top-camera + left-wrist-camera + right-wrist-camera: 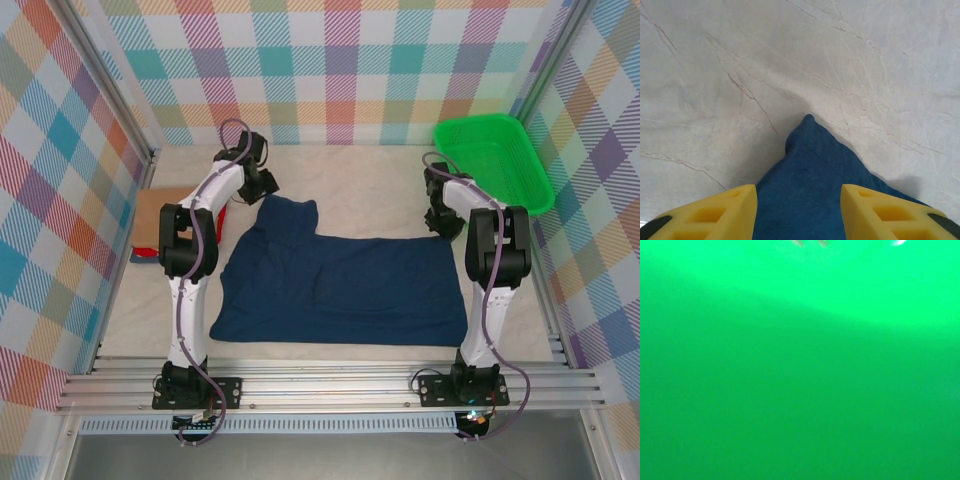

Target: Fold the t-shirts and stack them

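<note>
A dark navy t-shirt point(340, 290) lies spread flat across the middle of the table, one sleeve sticking out toward the back left point(288, 212). My left gripper point(264, 188) hovers at that sleeve. In the left wrist view its yellow fingers point(715, 212) stand apart on either side of a pointed corner of the blue cloth point(805, 170), open and not pinching it. My right gripper point(440, 226) sits just beyond the shirt's back right corner. The right wrist view gives a blurred green surface point(800, 360), so I cannot judge its jaws. Folded t-shirts, tan on top point(160, 215), are stacked at the left.
A green plastic basket point(495, 160) stands at the back right, close to the right arm. Plaid walls close in the table on three sides. A metal rail point(330, 375) runs along the near edge. Pale marbled tabletop point(790, 60) lies beyond the sleeve.
</note>
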`<state>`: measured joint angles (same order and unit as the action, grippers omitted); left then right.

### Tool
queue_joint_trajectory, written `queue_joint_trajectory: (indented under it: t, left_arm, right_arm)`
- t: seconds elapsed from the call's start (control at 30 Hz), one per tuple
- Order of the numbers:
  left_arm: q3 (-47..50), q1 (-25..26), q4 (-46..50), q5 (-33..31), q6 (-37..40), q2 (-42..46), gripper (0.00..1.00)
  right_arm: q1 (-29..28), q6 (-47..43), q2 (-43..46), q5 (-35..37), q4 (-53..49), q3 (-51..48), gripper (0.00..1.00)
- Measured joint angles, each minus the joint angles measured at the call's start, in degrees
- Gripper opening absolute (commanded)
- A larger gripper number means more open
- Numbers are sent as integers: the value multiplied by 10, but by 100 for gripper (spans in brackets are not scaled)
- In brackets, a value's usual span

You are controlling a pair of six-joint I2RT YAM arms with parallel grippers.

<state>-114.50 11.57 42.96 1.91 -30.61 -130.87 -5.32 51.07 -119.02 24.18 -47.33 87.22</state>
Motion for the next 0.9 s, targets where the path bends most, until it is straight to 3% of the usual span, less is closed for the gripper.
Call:
queue_joint_trajectory:
  t: [0.1, 0.5, 0.73, 0.9]
  left_arm:
    - [0, 0, 0, 0, 0, 3, 48]
    - [-51, -3, 22, 5, 0, -12, 44]
    - [4, 3, 24, 16, -17, -12, 27]
    - [73, 3, 29, 2, -48, 5, 29]
  right_arm:
    - [0, 11, -1, -2, -18, 0, 36]
    - [-8, -19, 65, -13, 8, -36, 42]
    - [-17, -38, 72, -37, 14, -35, 41]
    - [-28, -40, 75, -46, 14, -35, 41]
